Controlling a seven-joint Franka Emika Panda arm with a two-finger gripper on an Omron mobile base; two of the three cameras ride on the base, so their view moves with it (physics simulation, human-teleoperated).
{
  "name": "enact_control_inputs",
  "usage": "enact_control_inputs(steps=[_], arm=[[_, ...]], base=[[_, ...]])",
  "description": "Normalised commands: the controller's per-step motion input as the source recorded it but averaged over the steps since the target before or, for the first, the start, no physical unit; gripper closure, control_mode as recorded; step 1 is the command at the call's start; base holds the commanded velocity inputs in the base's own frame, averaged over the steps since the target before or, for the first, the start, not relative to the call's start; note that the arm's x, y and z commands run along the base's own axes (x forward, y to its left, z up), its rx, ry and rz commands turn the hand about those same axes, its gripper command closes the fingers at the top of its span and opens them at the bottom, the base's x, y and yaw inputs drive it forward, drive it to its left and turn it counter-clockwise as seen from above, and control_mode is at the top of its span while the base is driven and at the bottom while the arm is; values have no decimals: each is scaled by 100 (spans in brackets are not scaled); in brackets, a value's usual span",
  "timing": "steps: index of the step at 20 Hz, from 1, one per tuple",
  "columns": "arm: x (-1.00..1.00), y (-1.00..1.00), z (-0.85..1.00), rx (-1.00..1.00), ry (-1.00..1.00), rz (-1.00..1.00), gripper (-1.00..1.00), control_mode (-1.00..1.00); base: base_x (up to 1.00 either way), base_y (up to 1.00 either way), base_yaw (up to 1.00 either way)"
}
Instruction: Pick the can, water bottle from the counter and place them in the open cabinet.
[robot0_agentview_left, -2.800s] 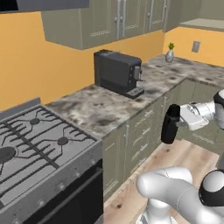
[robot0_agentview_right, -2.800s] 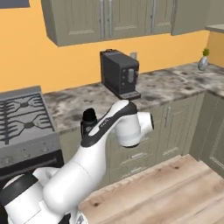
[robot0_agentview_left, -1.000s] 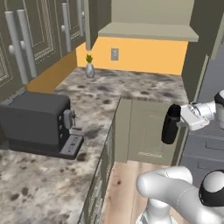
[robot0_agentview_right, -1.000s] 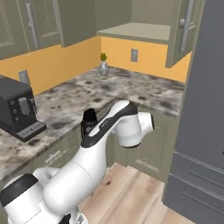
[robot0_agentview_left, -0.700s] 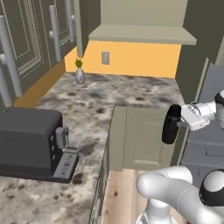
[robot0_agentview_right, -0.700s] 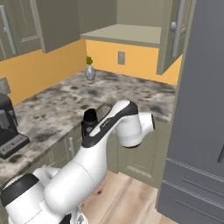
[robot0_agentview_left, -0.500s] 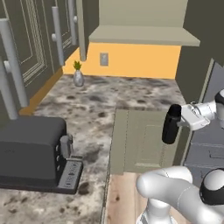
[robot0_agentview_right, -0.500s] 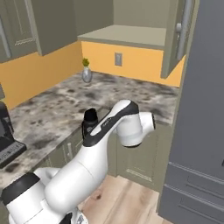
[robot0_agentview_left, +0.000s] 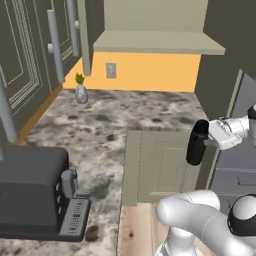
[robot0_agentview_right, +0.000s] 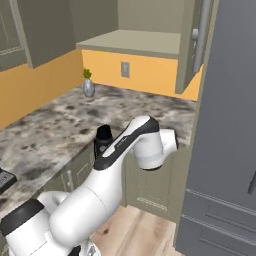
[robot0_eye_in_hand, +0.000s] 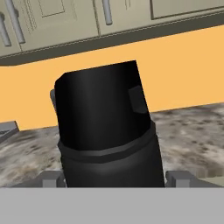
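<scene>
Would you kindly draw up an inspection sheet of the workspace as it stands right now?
Surface: speckled granite counter, corner run under the wall units.
Job's things: black water bottle held upright off the counter; open cabinet with a bare beige shelf.
Clutter: small vase with a green sprig by the wall; dark coffee machine at the near end.
Grippers: gripper, jaws on either side of the bottle.
Cables: nothing seen.
Surroundings: orange wall with an outlet; grey fridge.

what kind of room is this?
A rendered kitchen: speckled granite counter, open olive-green wall cabinet with beige shelf, and a black coffee machine on the counter.
</scene>
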Motion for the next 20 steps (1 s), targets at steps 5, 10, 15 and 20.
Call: enact_control_inputs(steps=[5,10,15,20], arm=[[0,0,0,0,0,0,100,100],[0,0,0,0,0,0,100,100],[0,0,0,0,0,0,100,100],[0,0,0,0,0,0,100,100]], base=[[76,26,-5],[79,32,-8],[86,41,-7],[100,41,-4]])
